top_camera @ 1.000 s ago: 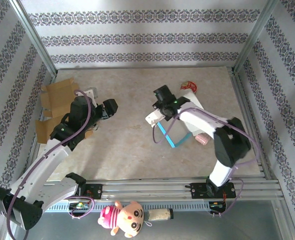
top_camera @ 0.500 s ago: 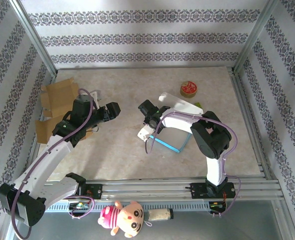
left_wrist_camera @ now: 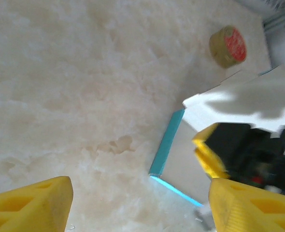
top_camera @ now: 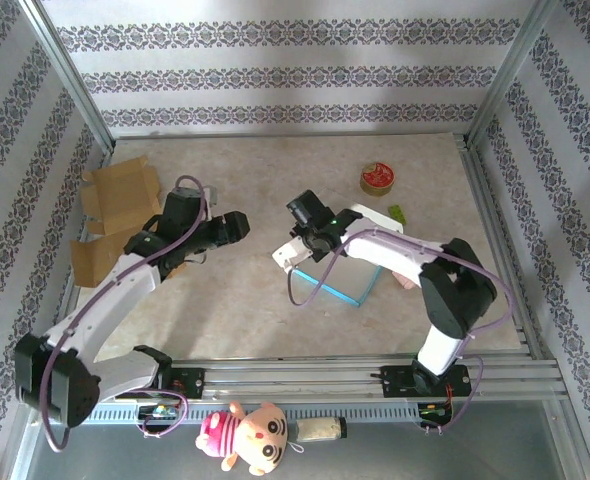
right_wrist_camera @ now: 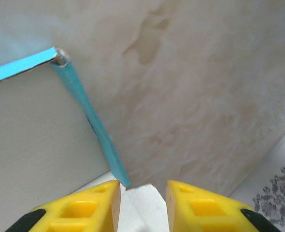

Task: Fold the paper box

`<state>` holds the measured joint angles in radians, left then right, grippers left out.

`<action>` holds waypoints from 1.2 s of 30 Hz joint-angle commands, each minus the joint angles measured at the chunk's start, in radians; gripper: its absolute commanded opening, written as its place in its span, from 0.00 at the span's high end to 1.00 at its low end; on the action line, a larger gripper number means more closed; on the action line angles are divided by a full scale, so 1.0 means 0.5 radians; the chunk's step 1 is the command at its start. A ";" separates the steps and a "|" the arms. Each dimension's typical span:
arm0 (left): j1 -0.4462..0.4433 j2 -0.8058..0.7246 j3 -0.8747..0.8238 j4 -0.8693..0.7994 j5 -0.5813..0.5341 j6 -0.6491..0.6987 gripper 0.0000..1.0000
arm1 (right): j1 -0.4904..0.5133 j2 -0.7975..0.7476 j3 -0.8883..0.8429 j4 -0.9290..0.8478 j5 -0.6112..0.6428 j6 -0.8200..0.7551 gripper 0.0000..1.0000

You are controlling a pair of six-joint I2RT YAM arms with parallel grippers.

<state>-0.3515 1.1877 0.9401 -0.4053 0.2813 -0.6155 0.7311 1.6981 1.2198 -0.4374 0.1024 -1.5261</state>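
**Fold the paper box: right claw at a flap, left claw standing off**

The paper box lies part-opened, right of centre on the surface. The right claw is narrow, at the corner where the teal edge meets a white flap. The flap shows in the gap, but I cannot tell if it is pinched. The left claw is wide and empty, near the box's left side but apart from it. My judgement is to bring the left claw in to brace the teal-edged wall before the right claw turns the flap, otherwise the light box may slide. The right wrist view gives the flap corner in detail. The left wrist view gives the box's open side and the tape roll beyond. The top view places the cardboard pieces far left, well apart.
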 commanded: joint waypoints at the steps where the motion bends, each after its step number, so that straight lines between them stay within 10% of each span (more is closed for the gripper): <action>1: -0.022 0.193 0.138 -0.019 0.140 0.202 0.29 | 0.021 -0.395 -0.047 0.040 -0.110 0.954 0.67; 7: -0.297 0.831 0.651 -0.241 0.155 0.614 0.31 | -0.130 -1.131 -0.385 -0.057 0.319 3.107 0.38; 13: -0.558 1.499 1.285 -0.628 -0.074 0.922 0.38 | -0.510 -1.870 -0.732 -0.563 0.112 4.443 0.36; 23: -0.665 1.952 1.596 -0.740 -0.301 0.828 0.47 | -0.789 -1.786 -0.840 -0.860 -0.358 4.712 0.19; 36: -0.598 1.903 1.384 -0.704 -0.721 0.455 0.87 | -0.855 -1.605 -0.746 -0.657 -0.345 4.523 0.19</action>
<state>-0.6804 2.1902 1.6741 -0.7383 0.0219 -0.3080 0.3157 0.8913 0.8013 -0.7887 -0.0700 0.7704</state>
